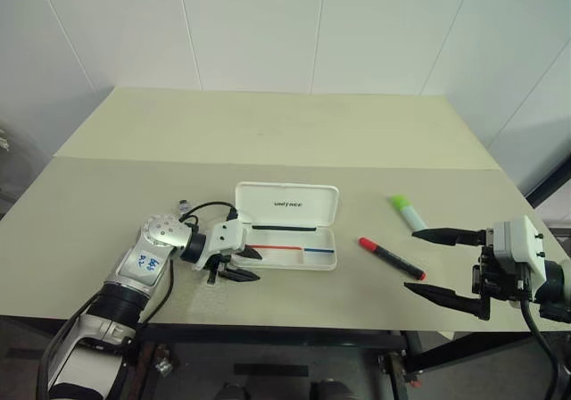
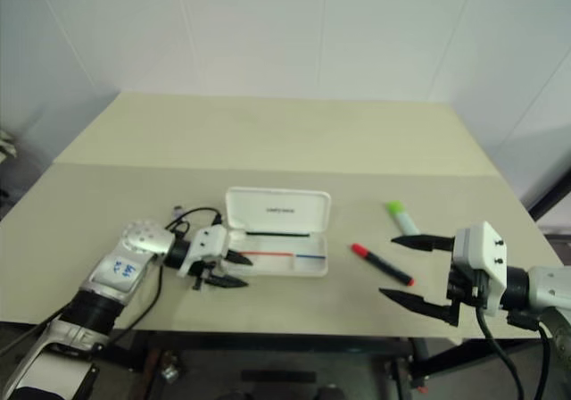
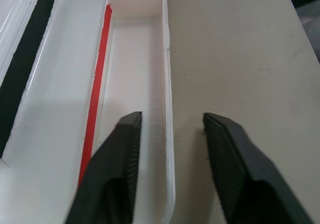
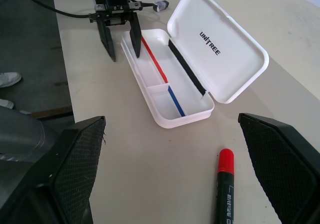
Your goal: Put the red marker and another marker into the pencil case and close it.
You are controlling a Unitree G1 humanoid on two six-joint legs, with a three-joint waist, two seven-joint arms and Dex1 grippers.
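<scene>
Right gripper (image 1: 446, 263) hangs wide open, holding nothing; just ahead of its fingertips lies the red marker (image 1: 391, 257), the green-capped marker (image 1: 407, 211) beyond. Both look light and slick (best pinched mid-barrel). Left gripper (image 1: 241, 264), part-open and empty, straddles the open pencil case (image 1: 287, 205) wall.

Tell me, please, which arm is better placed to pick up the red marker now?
The right. The right gripper hangs open beside the red marker, which lies on the table right of the open pencil case. The left gripper is open astride the case's far end wall.
</scene>
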